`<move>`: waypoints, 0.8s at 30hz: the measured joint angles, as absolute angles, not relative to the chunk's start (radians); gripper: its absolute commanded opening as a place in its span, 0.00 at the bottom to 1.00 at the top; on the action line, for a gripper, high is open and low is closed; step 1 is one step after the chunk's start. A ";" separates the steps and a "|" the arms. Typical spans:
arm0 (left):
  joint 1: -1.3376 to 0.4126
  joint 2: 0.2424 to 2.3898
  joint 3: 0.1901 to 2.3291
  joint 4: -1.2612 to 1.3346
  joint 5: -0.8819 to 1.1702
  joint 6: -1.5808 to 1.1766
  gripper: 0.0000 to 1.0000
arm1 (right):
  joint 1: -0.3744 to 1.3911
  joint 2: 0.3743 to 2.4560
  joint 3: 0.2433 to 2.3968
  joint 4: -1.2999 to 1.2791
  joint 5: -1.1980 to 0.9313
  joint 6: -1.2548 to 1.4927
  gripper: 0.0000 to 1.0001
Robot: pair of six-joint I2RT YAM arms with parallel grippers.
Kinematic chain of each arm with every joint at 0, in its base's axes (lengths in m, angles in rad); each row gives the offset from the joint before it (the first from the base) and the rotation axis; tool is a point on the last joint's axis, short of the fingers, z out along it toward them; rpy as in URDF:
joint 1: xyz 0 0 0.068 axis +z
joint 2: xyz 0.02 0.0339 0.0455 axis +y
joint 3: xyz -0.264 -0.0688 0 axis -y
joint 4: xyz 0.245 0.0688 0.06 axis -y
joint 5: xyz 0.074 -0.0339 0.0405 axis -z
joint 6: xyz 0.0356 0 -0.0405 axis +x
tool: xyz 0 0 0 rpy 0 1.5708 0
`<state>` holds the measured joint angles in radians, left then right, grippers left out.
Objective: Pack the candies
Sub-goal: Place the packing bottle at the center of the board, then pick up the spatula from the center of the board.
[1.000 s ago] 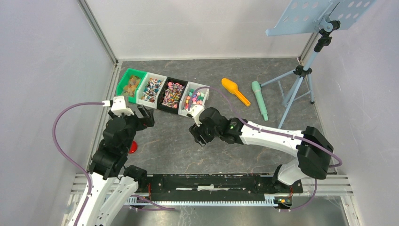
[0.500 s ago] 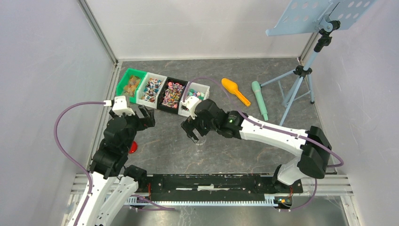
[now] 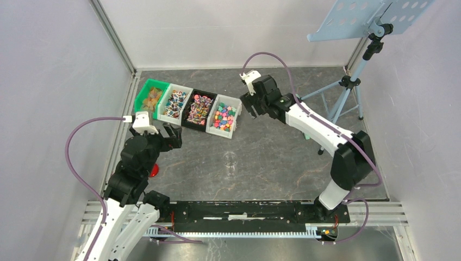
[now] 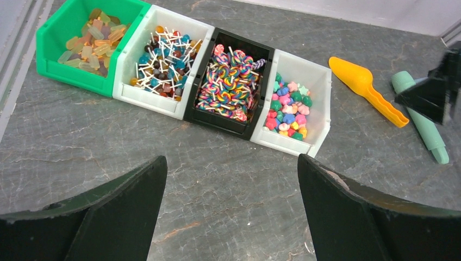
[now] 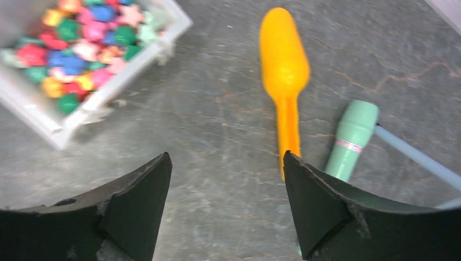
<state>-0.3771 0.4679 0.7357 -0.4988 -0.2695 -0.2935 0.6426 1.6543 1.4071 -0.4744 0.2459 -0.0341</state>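
White arms (image 3: 314, 124), black joints (image 3: 348, 161) (purple cables (image 3: 67, 153))

Spread wide, left hand (image 4: 231, 163) and right hand (image 5: 225, 157) — right arm (image 3: 321, 128) outstretched.
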 measured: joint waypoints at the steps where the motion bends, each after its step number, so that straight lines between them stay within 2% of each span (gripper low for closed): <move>1: -0.381 0.465 0.734 -0.499 -0.270 -0.293 0.96 | 0.626 1.677 1.416 -0.474 0.261 -0.055 0.75; 6: -0.394 0.452 0.731 -0.499 -0.272 -0.293 0.96 | 0.553 1.820 1.469 -0.458 0.318 -0.149 0.71; 14: -0.408 0.452 0.731 -0.499 -0.286 -0.292 0.97 | 0.435 2.086 1.742 -0.468 0.276 -0.204 0.87; 24: -0.408 0.456 0.730 -0.499 -0.288 -0.287 0.97 | 0.351 2.216 1.866 -0.471 0.149 -0.227 0.89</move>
